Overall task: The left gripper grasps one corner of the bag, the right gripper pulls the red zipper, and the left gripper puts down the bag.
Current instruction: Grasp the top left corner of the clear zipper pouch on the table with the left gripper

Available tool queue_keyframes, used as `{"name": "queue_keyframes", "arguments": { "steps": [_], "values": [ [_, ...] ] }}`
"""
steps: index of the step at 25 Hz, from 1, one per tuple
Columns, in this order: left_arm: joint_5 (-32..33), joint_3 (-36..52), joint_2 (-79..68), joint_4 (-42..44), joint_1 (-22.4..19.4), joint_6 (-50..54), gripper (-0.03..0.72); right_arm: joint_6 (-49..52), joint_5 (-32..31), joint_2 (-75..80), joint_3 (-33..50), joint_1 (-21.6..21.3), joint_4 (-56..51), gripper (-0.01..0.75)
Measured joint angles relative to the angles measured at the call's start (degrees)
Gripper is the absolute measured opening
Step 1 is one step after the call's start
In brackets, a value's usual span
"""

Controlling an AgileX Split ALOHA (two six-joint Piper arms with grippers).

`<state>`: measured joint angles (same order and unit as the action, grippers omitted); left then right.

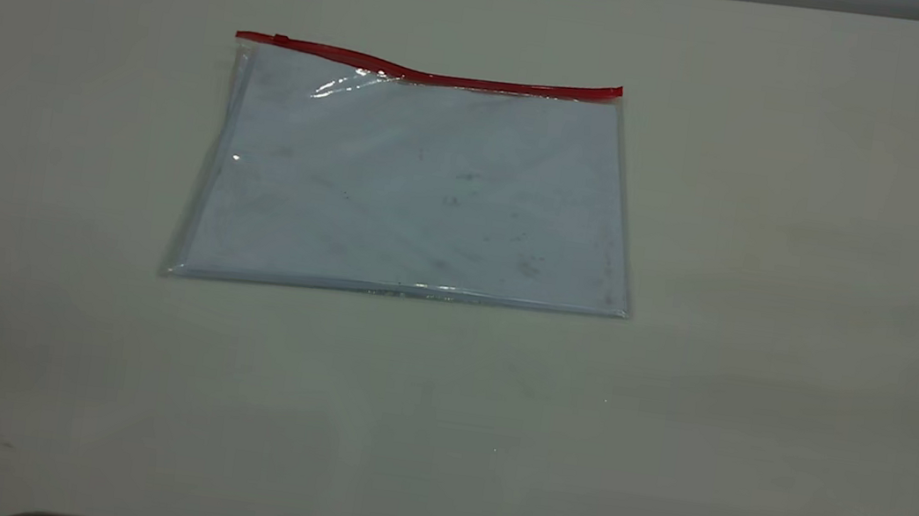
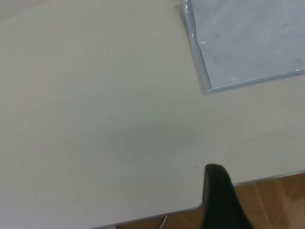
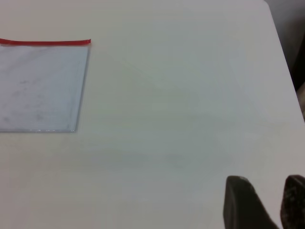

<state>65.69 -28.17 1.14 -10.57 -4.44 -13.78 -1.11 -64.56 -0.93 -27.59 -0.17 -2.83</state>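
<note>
The left gripper [image 2: 220, 200], a black blocky tip, hung over the pale table [image 1: 769, 334] near its edge, well apart from the bag; only one jaw showed, so its state could not be told. The bag [image 1: 416, 186], a flat clear plastic pouch with a pale blue-white sheet inside, lay flat toward the table's 12 o'clock side. The red zipper [image 1: 448, 77] ran along its 12 o'clock edge, its slider tab [image 1: 280, 39] at the 9 o'clock end. The right gripper [image 3: 265, 202], black and tapered, hovered well away with its jaws parted, holding nothing.
</note>
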Motion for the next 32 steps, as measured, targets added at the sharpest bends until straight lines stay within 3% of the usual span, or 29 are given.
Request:
{"name": "queue_keyframes", "arguments": {
  "steps": [15,23,28,32],
  "values": [
    [0.0,0.0,0.0,-2.9,0.0,0.0,0.475,0.0,0.0,0.0,0.0,0.0,-0.24,0.239],
    [-0.46,0.0,0.0,-4.05,0.0,1.14,0.468,-0.19,0.93,0.11,0.0,0.0,-5.7,0.239],
    [-5.1,-0.49,-7.71,-3.0,0.0,7.35,0.468,-5.71,6.6,9.55,-0.05,0.0,-14.48,0.247],
    [-13.87,-2.06,-20.81,-3.17,0.0,7.92,0.467,-16.67,15.83,24.02,-0.05,0.0,-22.76,0.302]
  ]
}}
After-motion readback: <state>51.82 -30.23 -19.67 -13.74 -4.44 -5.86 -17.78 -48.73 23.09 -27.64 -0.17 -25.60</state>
